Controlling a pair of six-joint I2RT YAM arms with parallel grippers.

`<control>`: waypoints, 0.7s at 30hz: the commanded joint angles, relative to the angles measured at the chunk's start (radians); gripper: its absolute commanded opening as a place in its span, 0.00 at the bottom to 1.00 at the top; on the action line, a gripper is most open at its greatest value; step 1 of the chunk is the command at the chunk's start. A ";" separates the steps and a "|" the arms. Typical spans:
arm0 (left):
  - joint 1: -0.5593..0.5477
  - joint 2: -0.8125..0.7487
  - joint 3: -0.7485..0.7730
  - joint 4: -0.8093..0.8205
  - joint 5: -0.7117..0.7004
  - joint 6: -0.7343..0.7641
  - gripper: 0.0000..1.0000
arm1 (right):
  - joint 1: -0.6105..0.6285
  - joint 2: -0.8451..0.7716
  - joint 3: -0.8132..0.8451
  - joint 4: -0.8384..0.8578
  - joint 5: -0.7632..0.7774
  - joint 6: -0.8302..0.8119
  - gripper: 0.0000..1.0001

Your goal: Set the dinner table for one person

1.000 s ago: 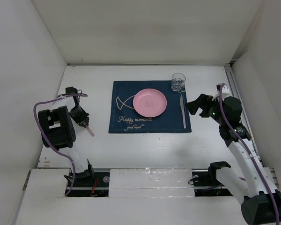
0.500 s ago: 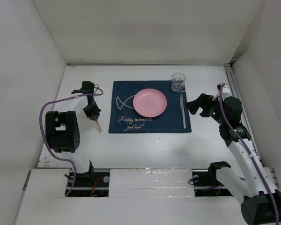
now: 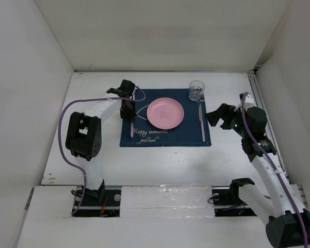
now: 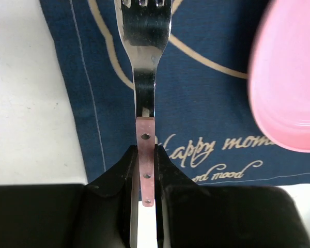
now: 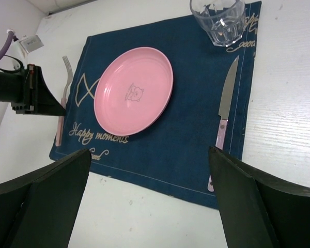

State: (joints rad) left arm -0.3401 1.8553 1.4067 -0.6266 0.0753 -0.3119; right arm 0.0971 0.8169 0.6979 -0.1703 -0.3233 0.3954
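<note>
left claw (image 4: 146, 155) pinching fork (image 4: 143, 67) handle, clear only wrist-side | right claw (image 5: 150, 151) gaping, empty

Matte white dinner table (image 3: 165, 164), large, flat, rect., far bigger than anything on it. Lies level; faint grain seen close up in right wrist view. Boxed in by white walls (image 3: 31, 77) left, right & far side. Carries navy placemat (image 3: 188, 135) approx. centre, toward far side.

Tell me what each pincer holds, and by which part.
The left pincer grips the fork by its pink handle, over the navy placemat; the right pincer is open and holds nothing.
</note>
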 commanded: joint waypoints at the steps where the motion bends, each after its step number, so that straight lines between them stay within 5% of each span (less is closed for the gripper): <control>1: 0.010 0.001 0.058 -0.053 0.001 0.045 0.00 | -0.008 -0.015 -0.006 0.051 -0.025 -0.015 1.00; 21: 0.010 0.157 0.138 -0.099 -0.083 0.073 0.00 | -0.008 -0.015 -0.015 0.060 -0.072 -0.015 1.00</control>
State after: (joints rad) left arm -0.3298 2.0190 1.5211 -0.7010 0.0177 -0.2657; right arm 0.0971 0.8169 0.6846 -0.1703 -0.3771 0.3954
